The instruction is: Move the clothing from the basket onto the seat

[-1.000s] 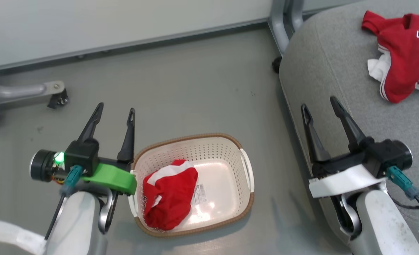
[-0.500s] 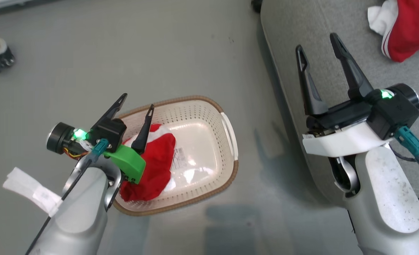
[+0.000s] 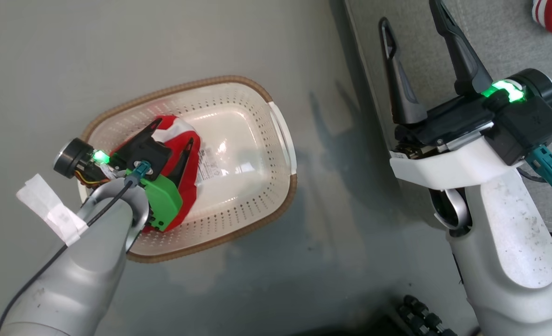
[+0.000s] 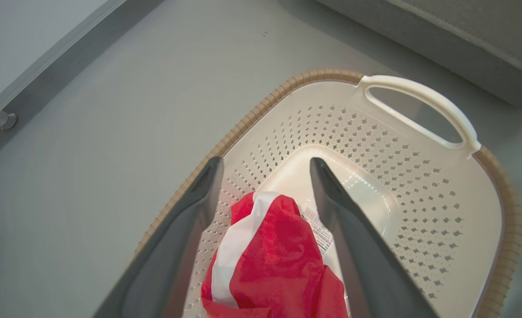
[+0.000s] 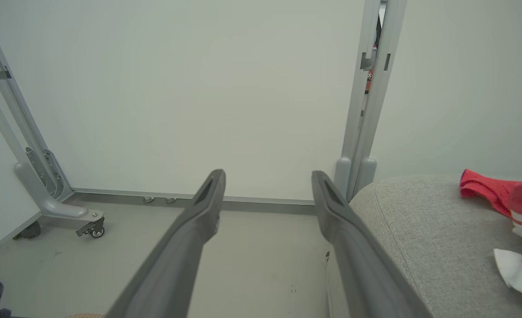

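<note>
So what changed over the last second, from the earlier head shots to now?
The left hand moved from beside the basket to down over it, open fingers now either side of the red garment, not gripping. The camera tilted down too. Unchanged: garment in the basket, right hand open by the seat, other red garment on the seat.

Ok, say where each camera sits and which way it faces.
Head: atop the robot, looking down at basket and seat edge; left claw and right claw show.
Left wrist: on the left arm, looking down into the basket at the red garment; that claw shows.
Right wrist: on the right arm, facing a wall panel, seat at right; that claw shows.
Head and left wrist share basket and red garment.
</note>
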Controlling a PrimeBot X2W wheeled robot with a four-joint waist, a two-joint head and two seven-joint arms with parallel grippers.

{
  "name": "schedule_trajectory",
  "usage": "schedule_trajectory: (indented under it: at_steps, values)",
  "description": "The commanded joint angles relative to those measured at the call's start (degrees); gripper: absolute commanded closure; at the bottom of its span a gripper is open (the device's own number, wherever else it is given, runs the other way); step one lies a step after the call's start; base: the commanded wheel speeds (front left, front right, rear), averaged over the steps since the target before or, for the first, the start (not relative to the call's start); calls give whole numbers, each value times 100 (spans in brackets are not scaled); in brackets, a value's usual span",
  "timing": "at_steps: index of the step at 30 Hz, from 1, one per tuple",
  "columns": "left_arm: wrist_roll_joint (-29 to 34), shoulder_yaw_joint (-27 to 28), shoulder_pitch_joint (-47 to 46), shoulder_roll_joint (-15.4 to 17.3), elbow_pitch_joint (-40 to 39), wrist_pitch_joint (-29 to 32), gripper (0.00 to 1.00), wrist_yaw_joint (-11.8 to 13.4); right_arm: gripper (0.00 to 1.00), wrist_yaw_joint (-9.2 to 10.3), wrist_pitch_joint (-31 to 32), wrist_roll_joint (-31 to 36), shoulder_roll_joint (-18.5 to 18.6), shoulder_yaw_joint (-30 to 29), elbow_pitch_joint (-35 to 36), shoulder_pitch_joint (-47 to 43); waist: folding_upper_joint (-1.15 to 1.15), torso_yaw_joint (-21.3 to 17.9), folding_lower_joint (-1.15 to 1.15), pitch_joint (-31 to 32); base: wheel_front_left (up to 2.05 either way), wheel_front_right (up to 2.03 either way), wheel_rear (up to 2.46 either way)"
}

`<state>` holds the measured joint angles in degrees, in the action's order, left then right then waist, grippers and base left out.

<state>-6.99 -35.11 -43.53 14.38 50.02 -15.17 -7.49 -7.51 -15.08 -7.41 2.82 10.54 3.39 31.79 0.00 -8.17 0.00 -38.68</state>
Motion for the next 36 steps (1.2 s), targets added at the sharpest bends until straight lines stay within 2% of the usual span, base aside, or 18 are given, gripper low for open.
schedule_trajectory:
  at_steps: [1, 9, 20, 36]
  values:
    - [15, -90, -184, 97, 145, 5, 0, 2, 0, 4, -14, -2, 13, 28, 43, 102, 0, -203, 0, -425, 0, 0, 0]
    - [44, -870, -670, 224, 1058, 5, 0, 2, 0, 4, -14, 30, 12, 140, 136, 282, 0, -314, 0, -842, 0, 0, 0]
    - [85, -1836, -1232, 177, 2066, 248, 0, 1, 0, 4, -14, 67, 13, 140, 296, 408, 0, -399, 0, -1313, 0, 0, 0]
    - [107, -2616, -1777, 226, 2363, 1584, 0, 1, 0, 4, -14, 236, 13, 73, 618, 482, 0, -431, 0, -1928, 0, 0, 0]
